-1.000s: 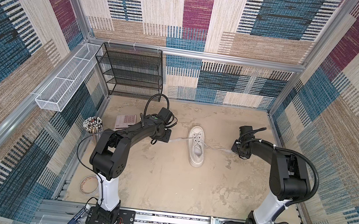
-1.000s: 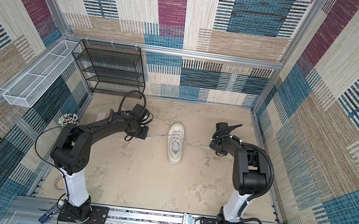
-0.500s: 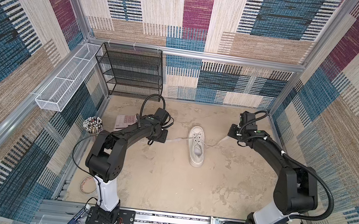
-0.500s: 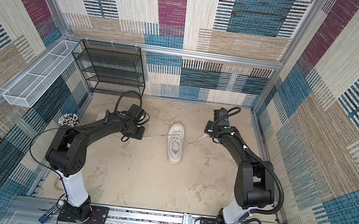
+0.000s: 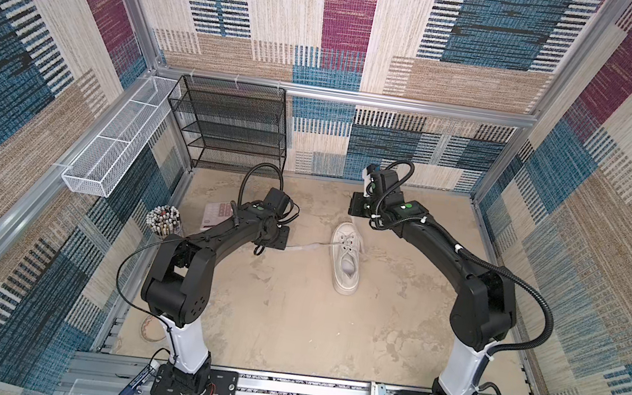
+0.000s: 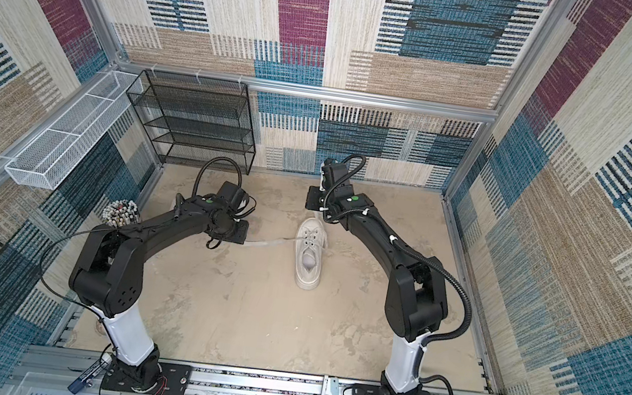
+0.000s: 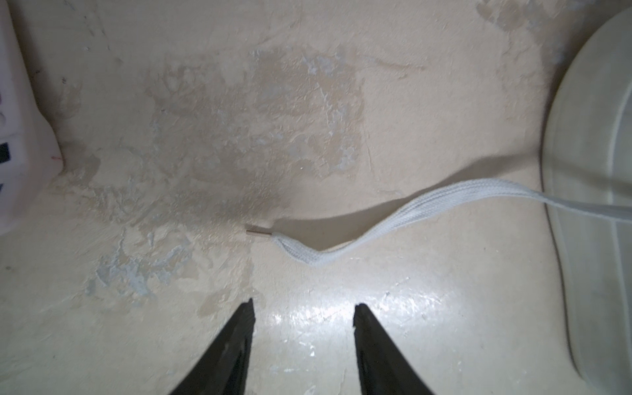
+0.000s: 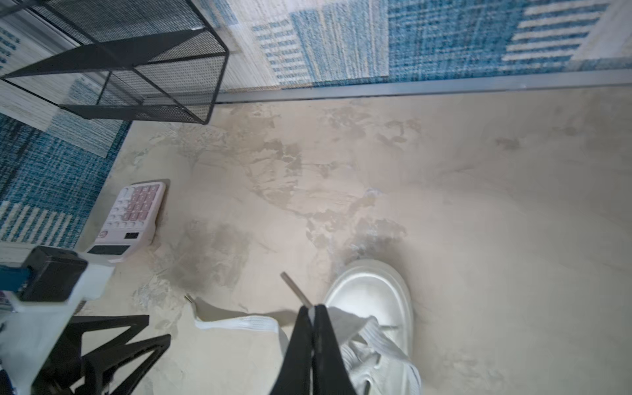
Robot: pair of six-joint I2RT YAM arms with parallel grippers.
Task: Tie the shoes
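Observation:
The white shoe lies in the middle of the floor, toe toward the back wall. My right gripper hangs over the toe, shut on one lace just behind its aglet. That lace rises from the eyelets to the jaws. The other lace lies slack on the floor left of the shoe. My left gripper is open just short of that lace's end, with nothing between its fingers.
A black mesh shelf rack stands at the back left, with a white wire basket on the left wall. A pink calculator and a cup of pens sit beside the left arm. A tape roll lies near its base.
My right gripper has swung from the right of the shoe toward the back and left, ending over the toe with the lace pulled along. The left gripper has hardly moved.

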